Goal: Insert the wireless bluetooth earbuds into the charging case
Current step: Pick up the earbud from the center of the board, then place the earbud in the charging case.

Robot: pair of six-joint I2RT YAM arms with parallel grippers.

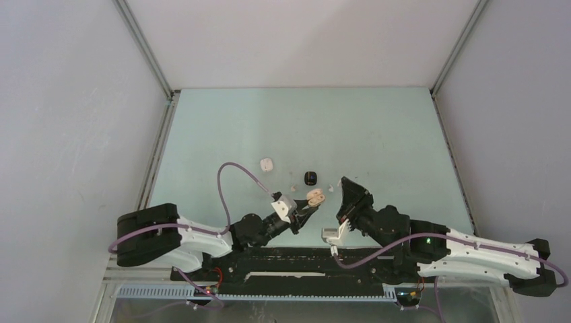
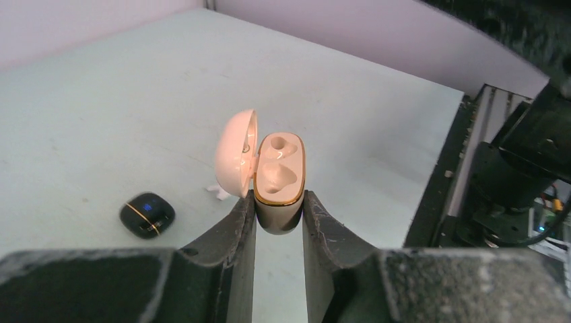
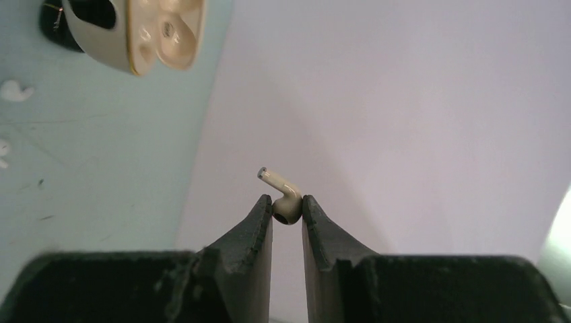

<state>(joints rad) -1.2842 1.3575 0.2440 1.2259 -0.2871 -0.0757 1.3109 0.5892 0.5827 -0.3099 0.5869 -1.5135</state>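
While the top camera looked down, left gripper (image 1: 308,206): fingers closed narrow on the charging case (image 1: 315,197), mid-table (image 1: 377,134) between the two arms.
Right gripper (image 1: 345,185): just right of the charging case, not touching it; finger state unreadable from this view.
Black case (image 1: 310,177): shut, on the table just beyond the charging case.
White case (image 1: 267,163): further left, well apart.
Loose earbuds: one (image 1: 292,185) left of the black case, one (image 1: 331,185) right of it.

Left wrist, left gripper (image 2: 279,215): both fingers pressed on the sides of the charging case (image 2: 278,178), holding its lower body.
Lid (image 2: 236,153): swung open to the left, upright.
Wells: two, gold-rimmed, both unfilled.
Black case (image 2: 147,214): on the table at left, blue light showing.
Loose earbud (image 2: 217,192): on the table, just behind the lid.

Right wrist, right gripper (image 3: 287,208): fingers narrow, pinching the held earbud (image 3: 283,192) by its bulb.
Held earbud stem: tilted up and left, clear of the fingers.
Charging case (image 3: 155,30): top left of view, open, well apart from the held earbud.
Loose earbud (image 3: 17,91): on the table at far left.
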